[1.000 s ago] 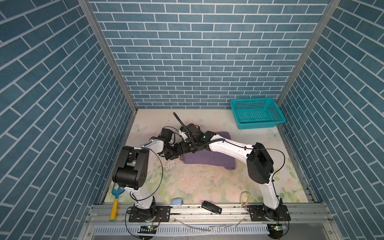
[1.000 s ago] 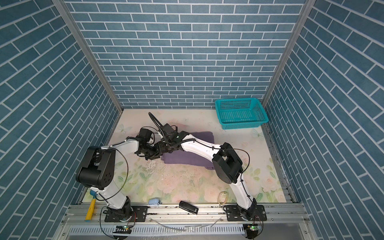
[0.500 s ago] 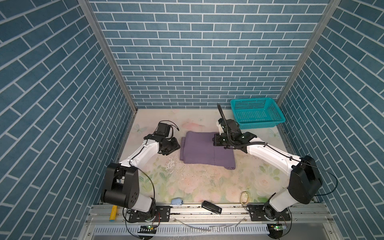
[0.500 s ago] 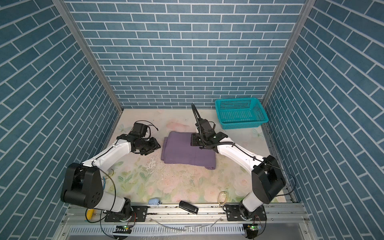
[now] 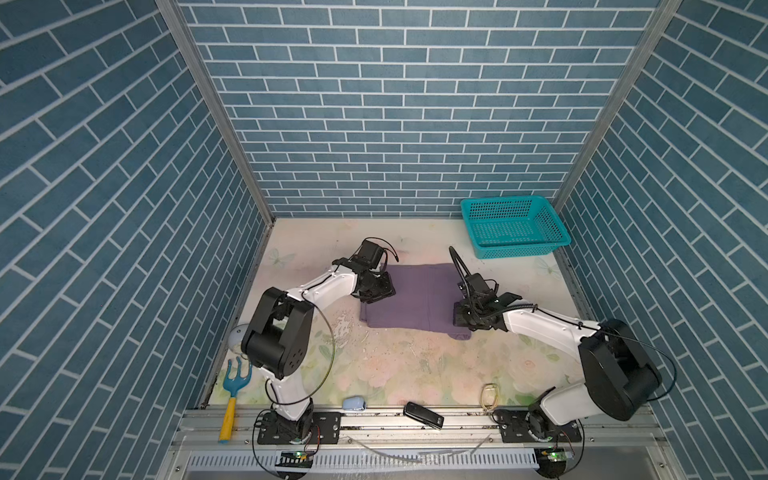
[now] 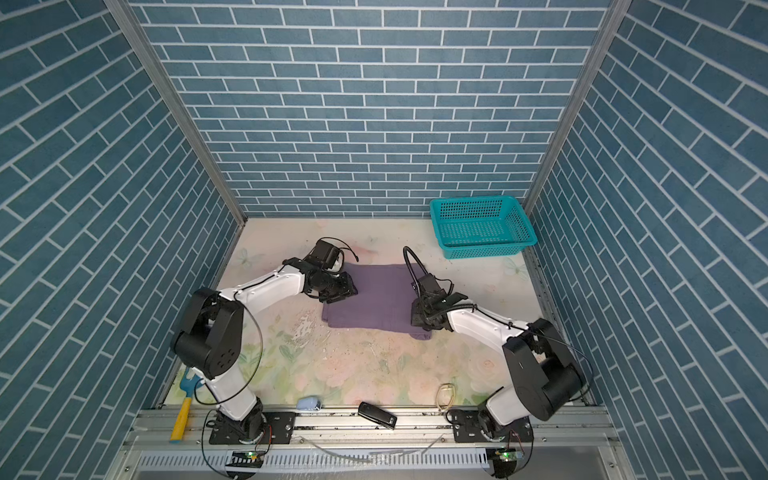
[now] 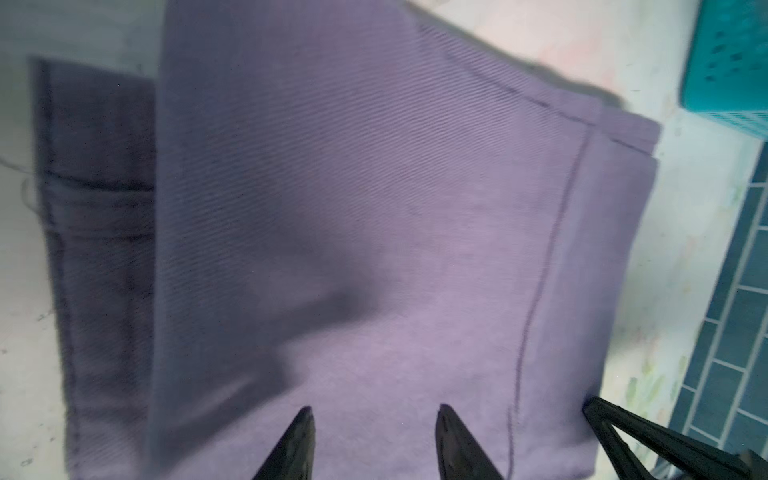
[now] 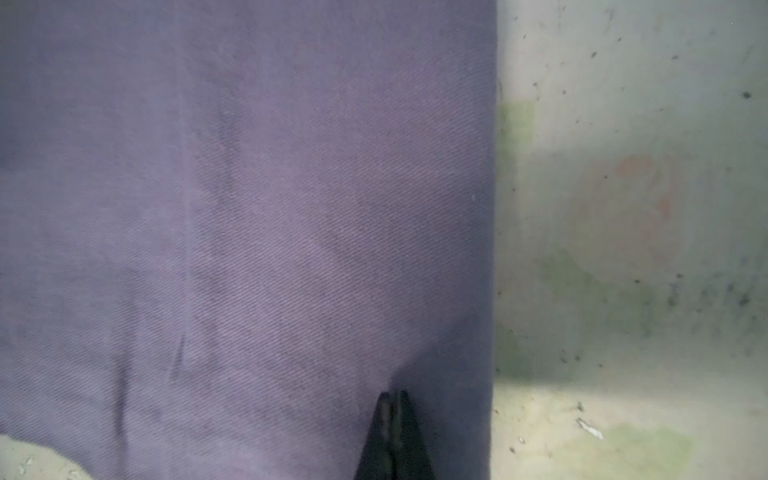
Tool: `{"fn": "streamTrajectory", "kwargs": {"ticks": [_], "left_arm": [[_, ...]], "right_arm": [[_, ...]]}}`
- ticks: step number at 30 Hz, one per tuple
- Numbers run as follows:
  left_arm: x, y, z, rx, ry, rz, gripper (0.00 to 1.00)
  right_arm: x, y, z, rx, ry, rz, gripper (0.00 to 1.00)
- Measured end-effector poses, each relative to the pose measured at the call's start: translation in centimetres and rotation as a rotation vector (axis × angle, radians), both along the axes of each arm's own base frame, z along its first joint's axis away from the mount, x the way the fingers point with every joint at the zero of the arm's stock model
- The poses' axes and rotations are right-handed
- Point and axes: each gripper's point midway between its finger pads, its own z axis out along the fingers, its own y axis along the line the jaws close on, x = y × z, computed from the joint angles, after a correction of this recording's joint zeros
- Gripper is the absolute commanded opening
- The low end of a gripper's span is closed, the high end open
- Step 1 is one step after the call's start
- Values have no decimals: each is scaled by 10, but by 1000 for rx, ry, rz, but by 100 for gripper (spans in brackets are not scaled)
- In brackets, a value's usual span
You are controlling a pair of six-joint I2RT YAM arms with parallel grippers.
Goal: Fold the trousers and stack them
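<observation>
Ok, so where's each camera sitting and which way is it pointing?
Top view: high over the front rail, looking down toward the back wall; left arm and right arm whole, left gripper, right gripper, trousers, basket.
Top view: same head, facing likewise; same arms, trousers, basket.
Left wrist: on the left arm, looking down past the open left gripper at the trousers; basket corner too.
Right wrist: on the right arm, close over trousers and mat; the shut right gripper shows.
Shared: all see the trousers.
</observation>
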Motion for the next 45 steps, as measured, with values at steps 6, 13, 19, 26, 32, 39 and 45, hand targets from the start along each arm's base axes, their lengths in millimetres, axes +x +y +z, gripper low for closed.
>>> {"fn": "streamTrajectory", "kwargs": {"ticks": [6,13,19,26,32,39,45], "left_arm": [[12,35,-23,-24,50,107,45],[58,155,-18,4,14,415,45],[62,233,16,99,-44,595,52],[51,155,79,110,-187,374,53],[12,73,51,117,-123,132,52],[-38,72,-9,164,43,77,53],[-36,78,-33,140,94,100,53]], "right_arm": [[14,31,-16,16,-5,40,0],[40,128,-12,128,-16,181,0],[45,194,1,268,-23,298,0],[53,182,92,277,-269,341,0],[51,130,169,249,-476,273,31],[38,126,86,133,-271,319,30],[18,137,5,49,-82,375,30]]}}
